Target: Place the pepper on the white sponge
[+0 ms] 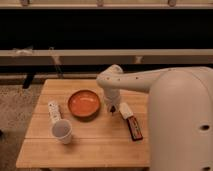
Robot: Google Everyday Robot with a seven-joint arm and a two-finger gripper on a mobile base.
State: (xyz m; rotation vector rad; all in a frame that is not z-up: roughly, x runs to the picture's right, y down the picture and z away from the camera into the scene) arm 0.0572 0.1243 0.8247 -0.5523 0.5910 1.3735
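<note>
My gripper (112, 106) points down at the table between the orange bowl (83, 104) and the white sponge (125, 110), close to the sponge's left end. The sponge lies flat on the table, just right of the gripper. A small dark shape sits at the gripper's tip. I cannot tell whether it is the pepper, and no pepper shows elsewhere on the table.
A flat dark red-and-black bar (134, 128) lies just below the sponge. A white cup (62, 131) and a white stick with dark marks (53, 111) stand at the left of the wooden table (95, 147). My large white arm (180, 115) covers the table's right side.
</note>
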